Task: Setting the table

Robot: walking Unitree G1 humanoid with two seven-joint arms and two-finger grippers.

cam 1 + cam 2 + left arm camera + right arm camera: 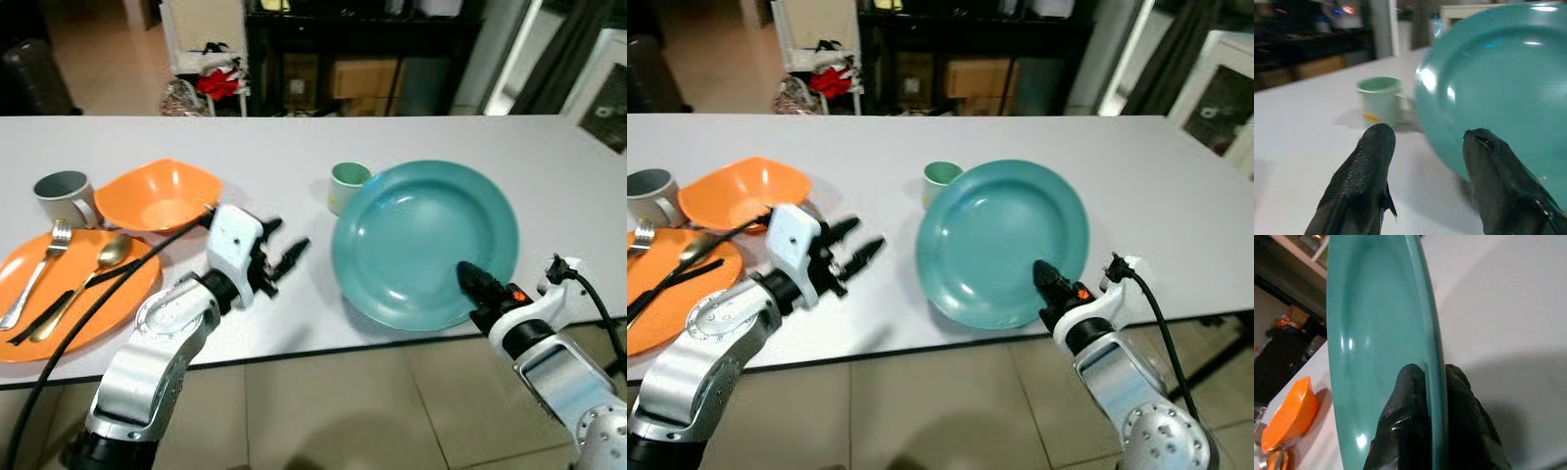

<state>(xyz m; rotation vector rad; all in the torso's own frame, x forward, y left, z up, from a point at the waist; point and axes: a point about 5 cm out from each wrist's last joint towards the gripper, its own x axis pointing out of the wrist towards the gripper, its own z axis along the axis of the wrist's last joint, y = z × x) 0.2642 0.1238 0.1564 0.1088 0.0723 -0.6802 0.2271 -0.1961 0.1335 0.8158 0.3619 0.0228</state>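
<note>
A large teal plate is held up above the front of the white table, steeply tilted, with my right gripper shut on its near rim; the right wrist view shows the plate's rim pinched between the black fingers. A small pale green cup stands just behind the plate's left edge. My left gripper hovers open over bare table left of the plate, holding nothing. In the left wrist view its fingers point toward the green cup and the teal plate.
At the left stand an orange bowl, a grey mug and an orange plate carrying a fork, a spoon and a black knife. Dark shelving and tiled floor lie behind the table.
</note>
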